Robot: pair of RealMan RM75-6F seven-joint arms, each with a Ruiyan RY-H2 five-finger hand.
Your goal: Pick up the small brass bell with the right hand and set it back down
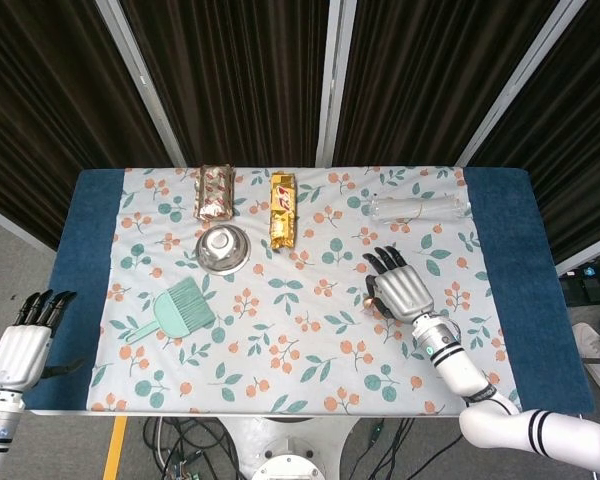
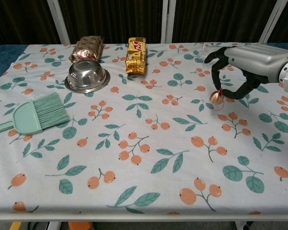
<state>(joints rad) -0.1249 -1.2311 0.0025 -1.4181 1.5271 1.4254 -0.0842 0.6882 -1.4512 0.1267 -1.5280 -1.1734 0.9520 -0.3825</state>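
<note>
The small brass bell (image 2: 216, 97) hangs from my right hand (image 2: 245, 62), pinched by its top between the fingers, just above the floral cloth at the right of centre. In the head view only a sliver of the bell (image 1: 370, 300) shows at the left edge of my right hand (image 1: 400, 288), which covers the rest. My left hand (image 1: 22, 342) hangs beyond the table's left edge with its fingers straight and nothing in it.
A clear plastic bottle (image 1: 418, 207) lies behind the right hand. A steel bowl (image 2: 87, 75), a green brush (image 2: 37, 118), a gold snack pack (image 2: 136, 55) and a brown-red snack pack (image 2: 88, 48) sit on the left half of the cloth (image 2: 149, 158).
</note>
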